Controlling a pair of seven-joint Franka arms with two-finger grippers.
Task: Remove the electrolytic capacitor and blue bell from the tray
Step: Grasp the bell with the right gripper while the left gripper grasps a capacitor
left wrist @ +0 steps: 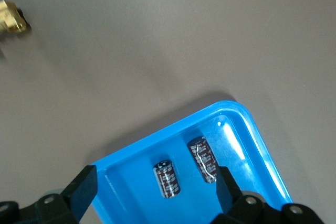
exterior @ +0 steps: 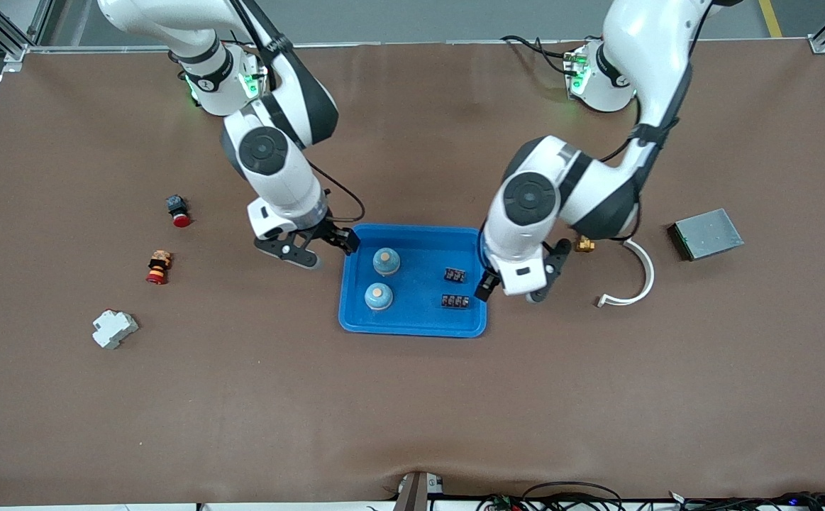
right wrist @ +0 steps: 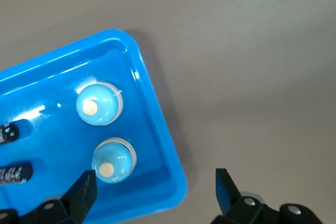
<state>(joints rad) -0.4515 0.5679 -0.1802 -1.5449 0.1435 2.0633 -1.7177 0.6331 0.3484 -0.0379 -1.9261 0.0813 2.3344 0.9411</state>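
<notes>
A blue tray (exterior: 412, 323) sits mid-table. In it stand two blue bells (exterior: 386, 261) (exterior: 379, 296), and two black capacitors (exterior: 455, 275) (exterior: 455, 301) lie toward the left arm's end. My right gripper (exterior: 328, 252) is open and empty over the tray's edge at the right arm's end. Its wrist view shows the bells (right wrist: 97, 104) (right wrist: 112, 161) and the open gripper (right wrist: 155, 192) above the tray's rim (right wrist: 173, 182). My left gripper (exterior: 513, 291) is open and empty over the tray's other edge. Its wrist view shows the capacitors (left wrist: 167, 179) (left wrist: 202, 159) between the open fingers (left wrist: 84, 187).
Toward the right arm's end lie a red push button (exterior: 178, 210), a red and orange button (exterior: 158, 267) and a white breaker (exterior: 114, 328). Toward the left arm's end lie a brass fitting (exterior: 584, 245), a white curved strip (exterior: 635, 280) and a grey metal box (exterior: 705, 233).
</notes>
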